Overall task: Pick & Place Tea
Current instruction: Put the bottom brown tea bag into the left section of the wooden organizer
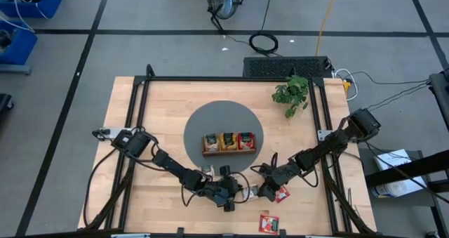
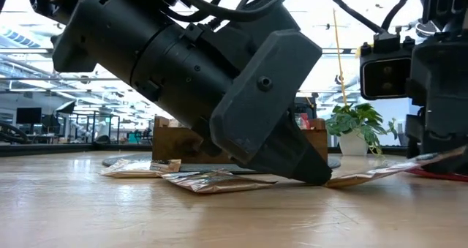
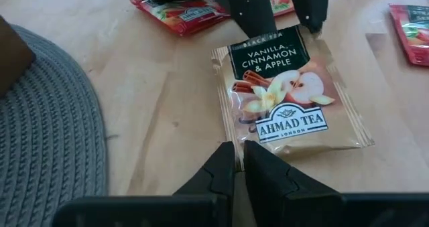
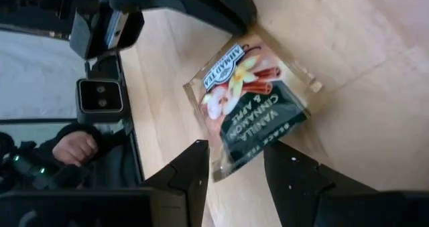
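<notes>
A beige tea packet (image 3: 288, 96) marked vanilla, cinnamon and apple lies on the wooden table near its front edge, between my two grippers (image 1: 249, 194). My left gripper (image 3: 239, 153) is shut, with its tips at the packet's near corner. My right gripper (image 4: 234, 163) stands open, one finger on each side of the packet's dark end (image 4: 258, 136). In the low view that end (image 2: 431, 162) slants up off the table. The wooden tray (image 1: 229, 142) stands on a grey round mat (image 1: 210, 122) and has tea packets in all three compartments. My left gripper's shut fingertips (image 2: 316, 176) slant down onto the table at the packet's near corner (image 3: 236, 141), coming from the table's left. Whether they press on the corner or only stand against it cannot be told. Of my right gripper I cannot tell whether either finger touches the packet's dark end.
Two red tea packets lie close by: one beside my right gripper (image 1: 283, 194), one nearer the front edge (image 1: 269, 222). Another packet (image 1: 207, 170) lies in front of the tray. A potted plant (image 1: 291, 94) stands at the back right.
</notes>
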